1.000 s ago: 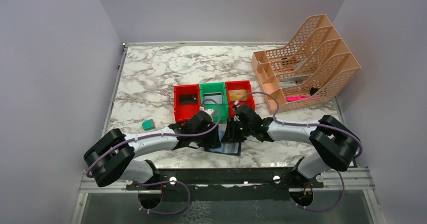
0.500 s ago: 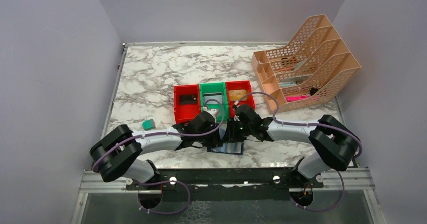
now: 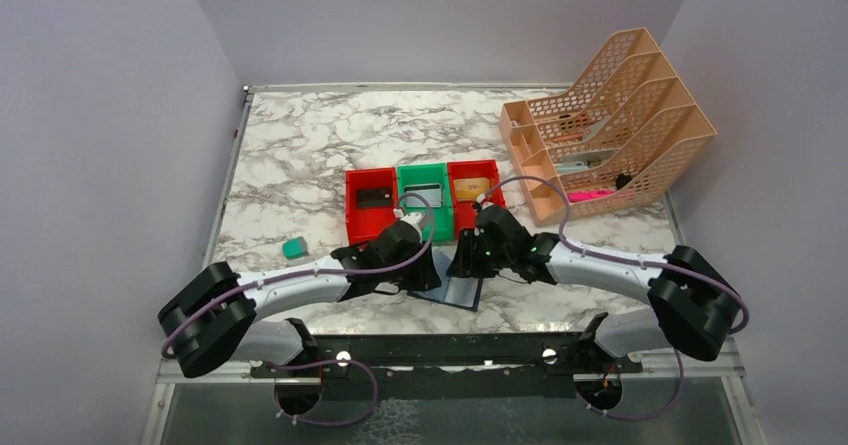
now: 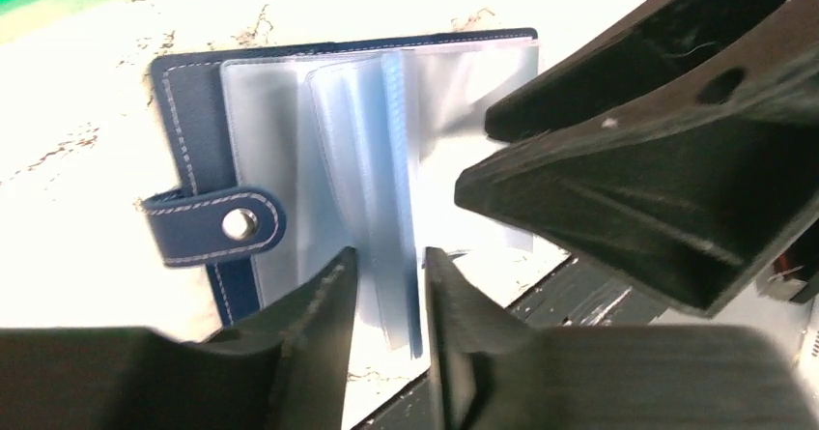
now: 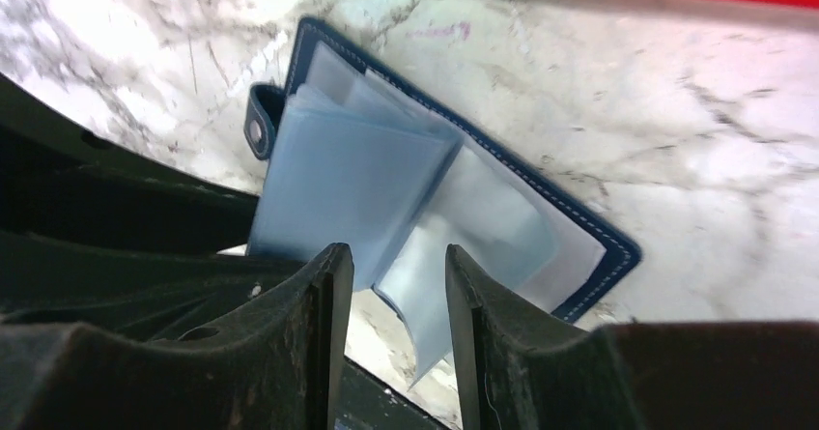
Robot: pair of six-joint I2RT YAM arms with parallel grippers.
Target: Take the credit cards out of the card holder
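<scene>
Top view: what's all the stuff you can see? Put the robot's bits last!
table: one, marble, under everything
card holder: one, navy, open, near edge
red bins: two, red, mid-table
green bin: one, green, between them
black card: one, black, left red bin
silver-grey card: one, grey, green bin
gold card: one, gold, right red bin
teal block: one, teal, left of bins
file rack: one, peach, far right
left arm: one, white and black, jaws apart over the holder
right arm: one, white and black, jaws apart over the holder
</scene>
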